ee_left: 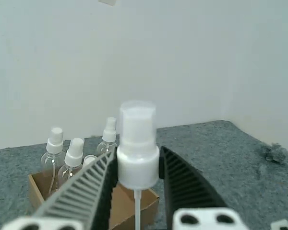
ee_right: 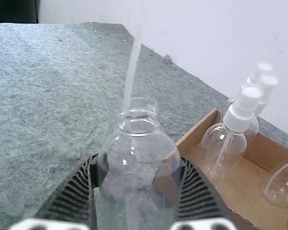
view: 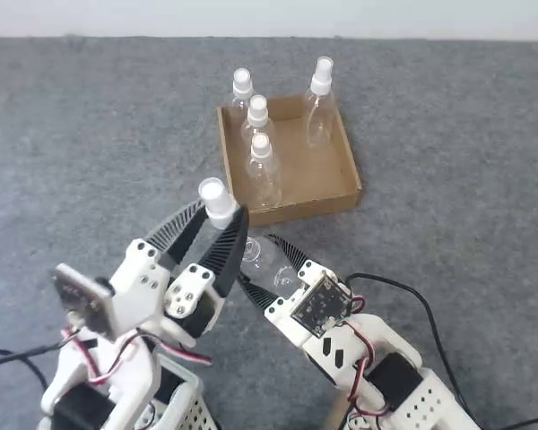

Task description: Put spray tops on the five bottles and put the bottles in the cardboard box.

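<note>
**Left gripper** (view: 221,211) (ee_left: 137,158): the ribbed black fingers (ee_left: 89,189) are closed narrowly on the collar of a white plastic spray top (view: 215,199) (ee_left: 137,143). The top is held upright, clear of the table. Its thin translucent dip tube (ee_left: 136,211) (ee_right: 131,62) hangs straight down from it. In the right wrist view the lower end of the tube reaches the open mouth of the bottle below. How far it goes inside cannot be determined.

**Right gripper** (view: 267,269) (ee_right: 137,165): the ribbed black fingers (ee_right: 69,199) are clamped on both sides of the round body of a clear plastic uncapped bottle (view: 269,260) (ee_right: 134,158). The bottle stands upright, neck open, directly beneath the spray top. It is in front of the box, on the arms' side.

**Box**: a shallow brown cardboard box (view: 291,208) (ee_left: 36,189) (ee_right: 201,129) sits on the grey felt-like table covering (view: 448,134), just beyond the two grippers. Inside it stand four clear plastic bottles with white spray tops fitted (view: 261,166) (ee_left: 76,153) (ee_right: 230,134). Three are grouped along one side and the fourth stands apart at the far corner of the other side. All four are upright.
</note>
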Robot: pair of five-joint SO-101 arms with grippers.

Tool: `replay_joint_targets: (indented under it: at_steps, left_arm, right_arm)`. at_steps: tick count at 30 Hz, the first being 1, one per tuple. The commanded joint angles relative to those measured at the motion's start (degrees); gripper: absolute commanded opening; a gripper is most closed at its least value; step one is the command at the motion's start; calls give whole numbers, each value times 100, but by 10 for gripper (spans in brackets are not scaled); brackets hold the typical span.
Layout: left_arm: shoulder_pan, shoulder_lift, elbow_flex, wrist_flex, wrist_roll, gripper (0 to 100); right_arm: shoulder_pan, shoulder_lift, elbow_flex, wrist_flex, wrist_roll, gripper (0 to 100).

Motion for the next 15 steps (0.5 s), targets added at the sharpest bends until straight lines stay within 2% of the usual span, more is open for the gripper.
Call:
replay_joint_targets:
  at_steps: [1, 15]
  left_arm:
    - [0, -35, -31, 149, -18, 148]
    - [-18, -35, -48, 273, -53, 160]
  right_arm:
    - [-40, 40, 149, -198, 79, 7]
    - [-40, 40, 149, -233, 79, 7]
